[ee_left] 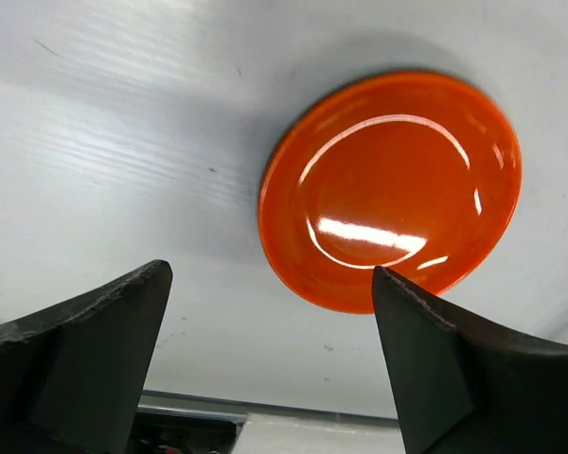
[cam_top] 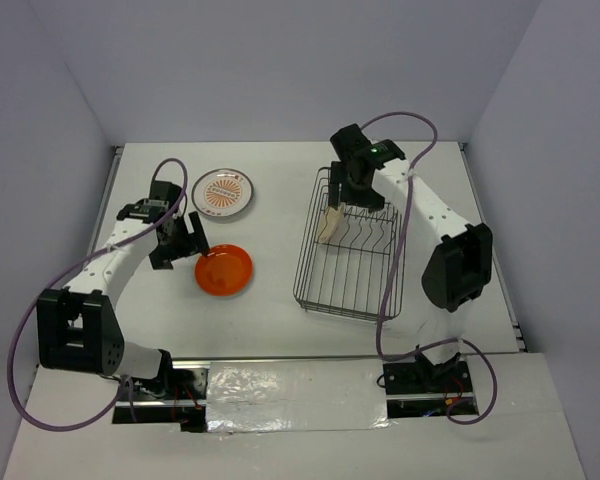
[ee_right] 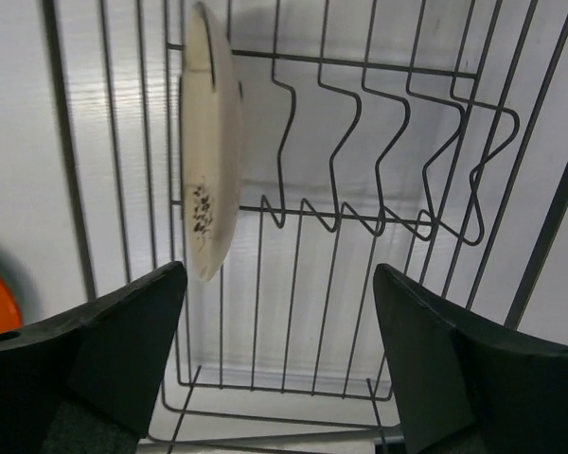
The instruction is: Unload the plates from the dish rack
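A solid orange plate [cam_top: 223, 269] [ee_left: 390, 189] lies flat on the white table, free of any grip. My left gripper [cam_top: 183, 243] [ee_left: 271, 270] stands open over its left rim. A white plate with an orange pattern [cam_top: 222, 193] lies flat further back. The dark wire dish rack [cam_top: 350, 250] [ee_right: 546, 222] holds one cream plate [cam_top: 328, 223] [ee_right: 208, 142], upright on edge at its far left. Over the rack's far end hovers my right gripper [cam_top: 352, 190] [ee_right: 279, 267], open, with the cream plate below its left finger.
The rack's other divider prongs [ee_right: 379, 142] stand bare. The table's left edge [cam_top: 105, 200] runs close behind the left arm. A grey wall [cam_top: 300, 70] closes off the back.
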You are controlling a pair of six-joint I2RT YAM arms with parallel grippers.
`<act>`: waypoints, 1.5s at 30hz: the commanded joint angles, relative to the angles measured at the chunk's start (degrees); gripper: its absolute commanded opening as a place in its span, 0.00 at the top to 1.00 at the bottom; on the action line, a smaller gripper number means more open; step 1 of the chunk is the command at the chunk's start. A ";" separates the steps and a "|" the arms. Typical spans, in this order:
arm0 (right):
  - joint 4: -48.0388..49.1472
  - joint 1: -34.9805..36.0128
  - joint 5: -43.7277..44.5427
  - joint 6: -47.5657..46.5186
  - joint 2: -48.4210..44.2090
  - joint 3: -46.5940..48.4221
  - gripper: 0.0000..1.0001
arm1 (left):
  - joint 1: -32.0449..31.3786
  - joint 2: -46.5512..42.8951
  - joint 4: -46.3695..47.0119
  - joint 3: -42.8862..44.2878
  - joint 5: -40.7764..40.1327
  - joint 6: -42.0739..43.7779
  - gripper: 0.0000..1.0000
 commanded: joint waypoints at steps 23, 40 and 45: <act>-21.01 2.59 24.36 6.51 12.01 28.01 1.00 | -1.60 -2.47 -7.74 25.66 7.95 7.60 0.01; 33.11 2.24 -38.64 -3.96 -23.42 -9.42 1.00 | -10.21 0.87 9.69 36.83 32.95 3.63 0.01; 38.65 2.24 -42.51 0.44 -21.31 -10.04 1.00 | -10.30 2.98 4.23 36.84 29.16 6.10 0.22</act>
